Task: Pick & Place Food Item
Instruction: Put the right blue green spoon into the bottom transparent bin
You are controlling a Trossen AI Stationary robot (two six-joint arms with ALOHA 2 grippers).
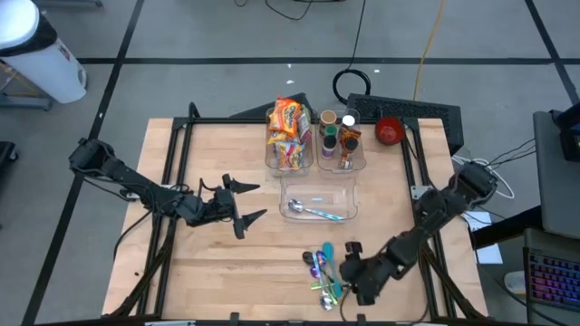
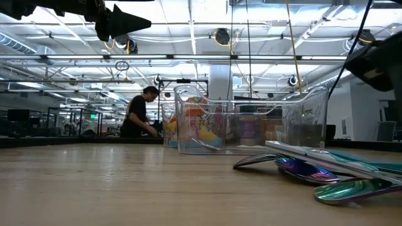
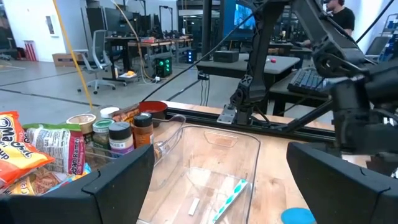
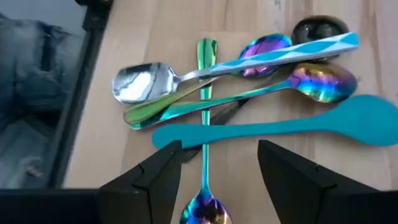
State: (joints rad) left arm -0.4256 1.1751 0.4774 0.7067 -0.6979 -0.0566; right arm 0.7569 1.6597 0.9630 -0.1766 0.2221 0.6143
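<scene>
A: Where is the left tool?
B: It hangs above the left half of the desk, the arm stretched level from the left side, the fingers spread wide, nothing between them.
A: And the right tool?
B: Near the front edge, pointing down, fingers partly apart, gripping nothing.

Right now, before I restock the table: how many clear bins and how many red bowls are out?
Clear bins: 3 (snack bin, jar bin, spoon bin)
Red bowl: 1
Total: 4
</scene>
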